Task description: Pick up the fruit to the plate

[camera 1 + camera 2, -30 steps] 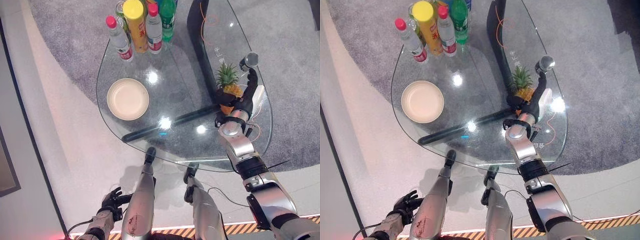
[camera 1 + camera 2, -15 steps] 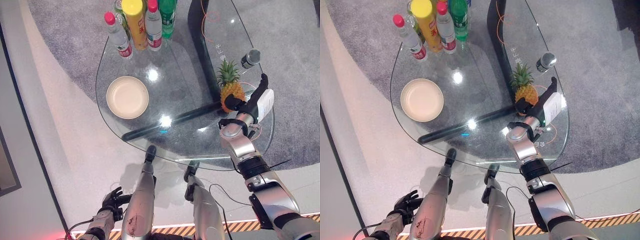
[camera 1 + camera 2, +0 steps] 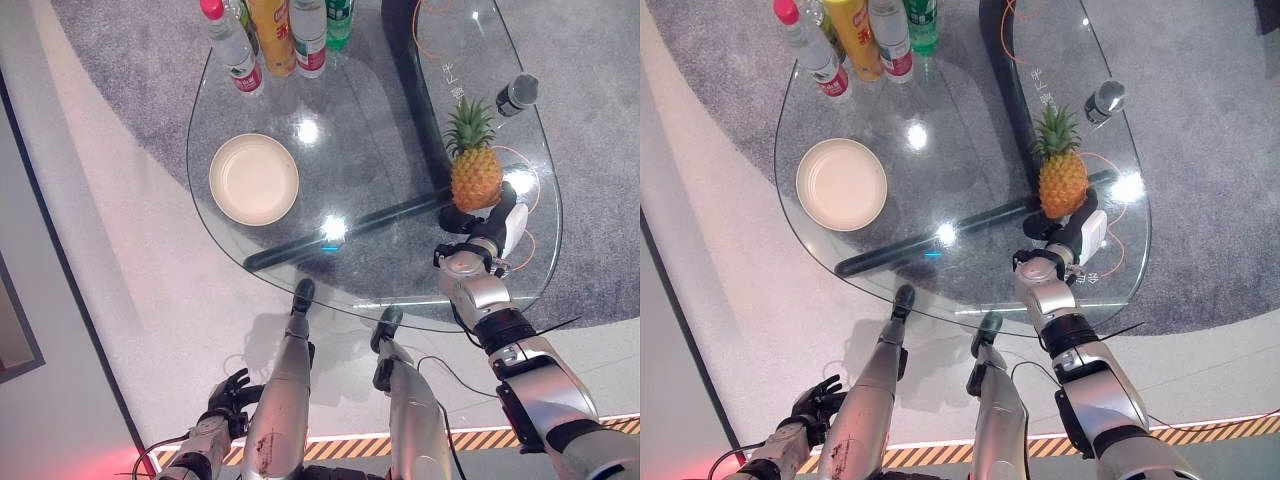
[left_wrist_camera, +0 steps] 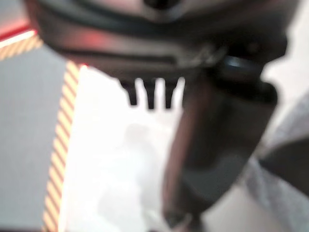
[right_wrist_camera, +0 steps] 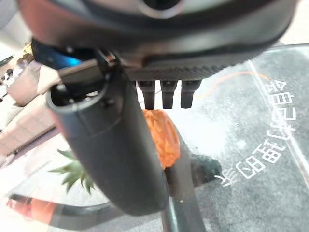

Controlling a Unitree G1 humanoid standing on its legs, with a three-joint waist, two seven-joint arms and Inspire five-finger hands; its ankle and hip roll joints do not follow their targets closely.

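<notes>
A: Containers?

B: One round cream plate (image 3: pixel 254 179) on the glass table (image 3: pixel 370 130), nothing in it. It sits well off to the left of the right hand (image 3: pixel 487 222) and slightly farther out. Beyond the plate, at the far edge, is a cluster of bottles (image 3: pixel 278 38). I can make out two clear ones with red caps, one yellow and one green, plus something partly hidden behind them, so at least four. Contents can't be read.

A: Fruit?

B: One pineapple (image 3: pixel 476 170), crown pointing away from the robot. It's directly at the right hand's fingertips, on the far side of the hand, over the right part of the table. It's nowhere near the plate.

A: Is it gripped?

B: The head views show dark fingers at the base of the fruit, and a white cover on the back of the hand. In the right wrist view the thumb (image 5: pixel 111 150) stands straight and the orange body (image 5: pixel 161 136) shows just past the fingers. I see contact at the base, but can't tell whether the fingers are wrapped round it.

A: Other hand?

B: The left hand (image 3: pixel 226 394) is low beside the leg, off the table, holding nothing. Fingers look loosely spread.

A: Anything else?

B: One small dark cylinder with a silver top (image 3: pixel 517 92), beyond the pineapple from the right hand. One orange cable (image 3: pixel 520 165) loops on the glass near the fruit.
</notes>
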